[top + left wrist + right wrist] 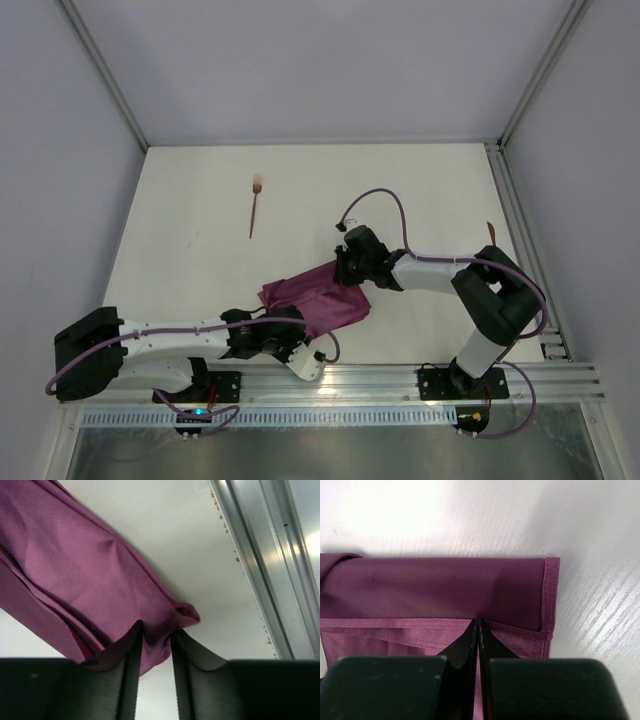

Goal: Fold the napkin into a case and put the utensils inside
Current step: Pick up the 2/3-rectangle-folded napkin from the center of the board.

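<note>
left arm (170, 340) lies low, stretched from its base toward 3 o'clock. left gripper (156, 629) has its fingers clamped on a bunch of napkin (75, 570). right arm (490, 300) is bent at the elbow, forearm reaching toward 9 o'clock. right gripper (479, 621) is pinched tight, tips touching the napkin.

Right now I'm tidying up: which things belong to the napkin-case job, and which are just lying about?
Job: napkin; fork; second utensil at the table's right edge.
Just lying about: near aluminium rail; purple cables.
</note>
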Controlling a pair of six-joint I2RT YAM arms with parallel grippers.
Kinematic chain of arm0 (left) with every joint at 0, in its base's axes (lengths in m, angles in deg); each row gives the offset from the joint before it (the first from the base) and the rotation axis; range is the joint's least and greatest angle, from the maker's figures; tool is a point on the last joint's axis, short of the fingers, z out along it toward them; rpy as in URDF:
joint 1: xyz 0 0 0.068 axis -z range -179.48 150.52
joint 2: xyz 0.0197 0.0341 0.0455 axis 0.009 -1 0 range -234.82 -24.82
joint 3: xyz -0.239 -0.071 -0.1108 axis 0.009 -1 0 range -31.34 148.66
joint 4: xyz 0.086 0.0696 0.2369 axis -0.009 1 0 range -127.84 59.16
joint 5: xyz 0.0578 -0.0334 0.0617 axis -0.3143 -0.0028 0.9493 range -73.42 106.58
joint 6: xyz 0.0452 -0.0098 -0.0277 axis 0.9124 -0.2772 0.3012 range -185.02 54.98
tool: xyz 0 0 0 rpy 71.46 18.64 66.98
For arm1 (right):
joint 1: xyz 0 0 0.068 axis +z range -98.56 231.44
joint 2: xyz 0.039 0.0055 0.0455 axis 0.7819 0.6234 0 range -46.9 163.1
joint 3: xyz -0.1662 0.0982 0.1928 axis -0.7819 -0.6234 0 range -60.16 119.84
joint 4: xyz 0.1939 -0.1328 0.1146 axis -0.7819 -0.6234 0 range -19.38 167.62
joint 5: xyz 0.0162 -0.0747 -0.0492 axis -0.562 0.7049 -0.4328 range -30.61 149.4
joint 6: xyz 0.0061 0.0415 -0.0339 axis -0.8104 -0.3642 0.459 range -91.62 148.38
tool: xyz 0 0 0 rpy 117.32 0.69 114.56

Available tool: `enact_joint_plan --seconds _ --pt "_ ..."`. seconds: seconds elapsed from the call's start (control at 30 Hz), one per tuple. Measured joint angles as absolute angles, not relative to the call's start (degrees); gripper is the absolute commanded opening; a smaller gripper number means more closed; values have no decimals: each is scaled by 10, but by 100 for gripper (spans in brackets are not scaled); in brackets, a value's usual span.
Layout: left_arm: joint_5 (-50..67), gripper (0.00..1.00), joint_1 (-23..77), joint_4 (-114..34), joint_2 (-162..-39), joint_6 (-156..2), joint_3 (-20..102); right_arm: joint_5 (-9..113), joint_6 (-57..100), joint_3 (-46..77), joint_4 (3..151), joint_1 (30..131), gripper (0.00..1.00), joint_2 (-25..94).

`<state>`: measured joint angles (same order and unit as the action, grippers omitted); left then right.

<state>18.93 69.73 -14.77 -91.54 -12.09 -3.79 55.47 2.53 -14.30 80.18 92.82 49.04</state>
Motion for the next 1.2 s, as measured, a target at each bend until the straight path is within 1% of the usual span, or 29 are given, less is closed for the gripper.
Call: enact_joint_plan --seconds 0.03,0.07,0.17,0.33,0.47,0.6,0.77,1.07,1.2 --pt "192 24 698 -156 -920 -121 -40 556 26 -143 802 928 4 490" --pt "195 15 698 -164 -923 -121 -42 556 26 -143 802 928 4 490" --pt "202 0 698 -177 -925 -127 -47 557 26 -143 802 928 4 490" --pt "193 0 683 -179 -903 -170 -49 557 26 -143 802 928 4 490" --pt "145 0 607 -173 -827 -220 -45 558 26 -143 802 928 4 490" --pt "122 0 560 -176 -804 -265 -37 558 26 -143 802 928 4 490" --pt "84 0 509 -177 -822 -307 -36 558 25 -146 805 928 4 489" --pt "-24 0 358 -175 -895 -363 20 558 23 -177 820 928 4 466" --pt "-62 0 331 -175 -901 -377 37 558 23 -182 824 928 4 463"
